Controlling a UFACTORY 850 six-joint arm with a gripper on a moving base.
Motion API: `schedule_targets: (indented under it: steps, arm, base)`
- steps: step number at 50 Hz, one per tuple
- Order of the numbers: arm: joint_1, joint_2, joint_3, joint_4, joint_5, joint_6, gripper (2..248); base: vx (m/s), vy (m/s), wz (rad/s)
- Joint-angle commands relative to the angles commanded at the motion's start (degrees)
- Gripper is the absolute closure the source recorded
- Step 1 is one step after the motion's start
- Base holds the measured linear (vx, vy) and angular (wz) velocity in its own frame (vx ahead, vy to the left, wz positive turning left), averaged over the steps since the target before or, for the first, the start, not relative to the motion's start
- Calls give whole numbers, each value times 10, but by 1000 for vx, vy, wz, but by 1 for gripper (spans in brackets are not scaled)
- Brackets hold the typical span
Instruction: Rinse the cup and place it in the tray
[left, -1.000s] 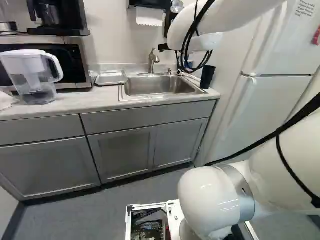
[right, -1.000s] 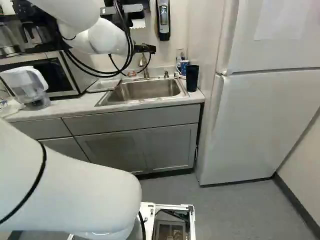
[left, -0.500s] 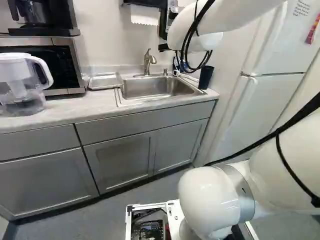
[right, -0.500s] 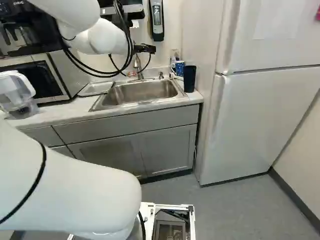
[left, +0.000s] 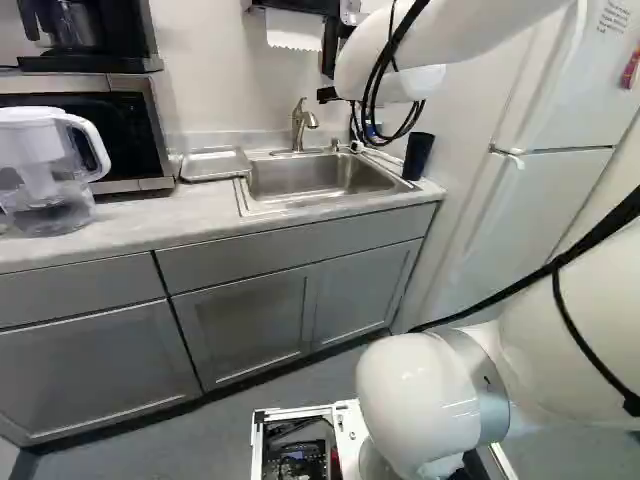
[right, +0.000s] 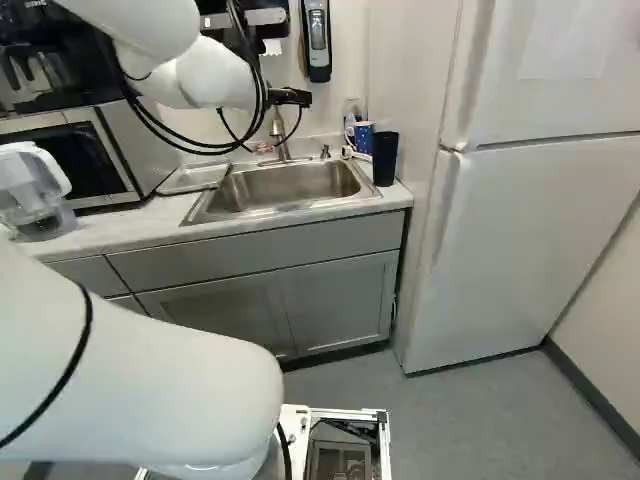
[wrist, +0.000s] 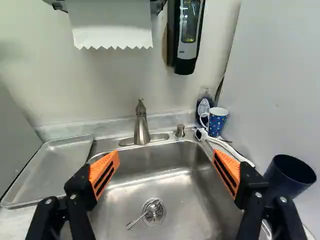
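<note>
- At the far left, the clear pitcher (left: 45, 170) is standing on the counter (left: 130, 220) before the microwave (left: 90, 130); you are not getting a sure read of its contents.
- Left of the sink, the metal tray (wrist: 56, 162) is lying flat and waiting for its cup; no cup is standing in it, so the placing is still to do.
- In the middle, the faucet (wrist: 141, 131) is showing no stream, and the sink (wrist: 122, 200) is holding a spoon (wrist: 136, 221) that is reaching over the drain (wrist: 154, 211). You are seeing no cup in there, so no rinsing is going on.
- Above the sink, your gripper (wrist: 166, 155) is hanging with its fingers spread well apart, gripping nothing.
- At the sink's far right corner, a blue patterned mug (wrist: 218, 122) is standing just beside a small bottle (wrist: 204, 106); its inside is not showing clearly.
- Farther right and nearer, the dark cup (wrist: 291, 186) is standing beside the sink, likely your target, though the mug is possible too. Its inside is looking too dark to judge.
- You are probably still approaching: grasping, rinsing and placing are all remaining.
</note>
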Motion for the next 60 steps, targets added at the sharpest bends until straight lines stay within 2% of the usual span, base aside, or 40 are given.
schedule_targets:
  steps: [34,60]
  arm:
    - [0,-2,-1,0,0,0,3]
    - [-1,-55,-47,0,0,0,3]
  base:
    - [0,0,0]
    - [0,0,0]
